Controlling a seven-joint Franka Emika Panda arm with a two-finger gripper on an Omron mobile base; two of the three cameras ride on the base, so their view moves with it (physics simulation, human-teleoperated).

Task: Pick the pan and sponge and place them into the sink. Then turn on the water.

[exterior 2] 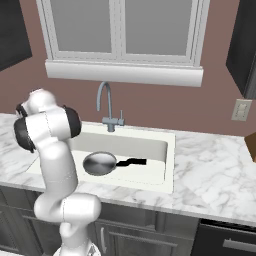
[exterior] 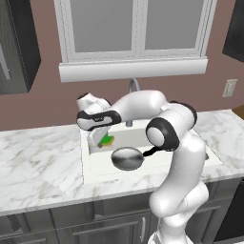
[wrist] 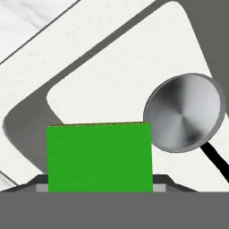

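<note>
The silver pan (exterior: pixel 127 158) (exterior 2: pixel 99 163) (wrist: pixel 184 112) lies flat on the floor of the white sink (exterior: pixel 88 164) (exterior 2: pixel 170 160) (wrist: pixel 112 67), its black handle pointing right. My gripper (exterior: pixel 98 138) (wrist: pixel 100 184) hangs over the basin's left part, shut on the green sponge (exterior: pixel 106 141) (wrist: pixel 99 156). The sponge spans the whole gap between the fingers and sits just left of the pan, apart from it. The grey gooseneck faucet (exterior: pixel 133 86) (exterior 2: pixel 106 102) stands behind the basin with no water running.
Marble counter (exterior: pixel 38 162) (exterior 2: pixel 215 175) runs on both sides of the sink. A white window sill (exterior: pixel 133 69) juts out above the faucet. A wall outlet (exterior 2: pixel 241 110) and a brown object (exterior 2: pixel 251 145) are at the far right.
</note>
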